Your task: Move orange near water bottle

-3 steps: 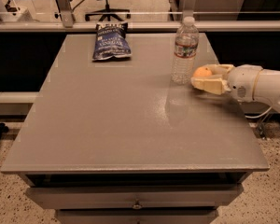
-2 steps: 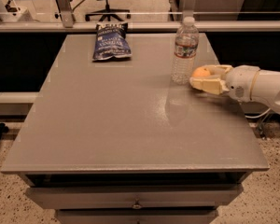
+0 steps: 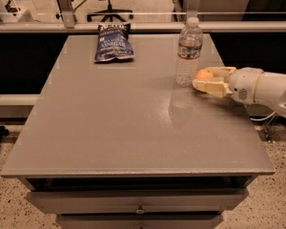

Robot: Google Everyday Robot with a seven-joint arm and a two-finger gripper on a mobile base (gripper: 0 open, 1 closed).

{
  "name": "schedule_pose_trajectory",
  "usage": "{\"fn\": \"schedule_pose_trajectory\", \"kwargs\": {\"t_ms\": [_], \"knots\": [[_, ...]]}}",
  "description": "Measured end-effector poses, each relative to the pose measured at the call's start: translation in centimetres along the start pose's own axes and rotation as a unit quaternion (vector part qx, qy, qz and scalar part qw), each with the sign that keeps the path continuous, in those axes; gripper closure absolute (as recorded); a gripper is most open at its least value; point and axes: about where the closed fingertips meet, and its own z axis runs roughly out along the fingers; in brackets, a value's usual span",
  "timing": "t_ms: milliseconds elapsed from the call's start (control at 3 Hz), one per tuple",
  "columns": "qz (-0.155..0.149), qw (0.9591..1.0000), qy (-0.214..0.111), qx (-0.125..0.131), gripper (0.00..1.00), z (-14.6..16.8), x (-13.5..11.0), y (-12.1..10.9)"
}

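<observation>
The orange sits low over the table at the right side, just right of the water bottle, which stands upright with its white cap on. My gripper reaches in from the right on a white arm. Its cream fingers are opening around the orange, one in front of it and one behind. The orange is nearly touching the bottle's base; I cannot tell whether it rests on the table.
A dark blue chip bag lies flat at the back left of the grey table. The table's right edge runs under my arm. A drawer front shows below the near edge.
</observation>
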Motion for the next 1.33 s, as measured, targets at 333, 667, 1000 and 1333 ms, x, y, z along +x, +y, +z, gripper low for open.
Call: {"fn": "schedule_pose_trajectory", "kwargs": {"t_ms": [333,667,1000,1333], "knots": [[0.003,1.0000,0.001,-0.004,0.00,0.1,0.1,0.1],[-0.001,0.9999,0.004,-0.011,0.00,-0.4,-0.6,0.4],[-0.024,0.9993,0.016,-0.022,0.00,-3.5,-2.9,0.1],[-0.056,0.9973,0.038,-0.030,0.00,-8.2,-6.8,-0.6]]}}
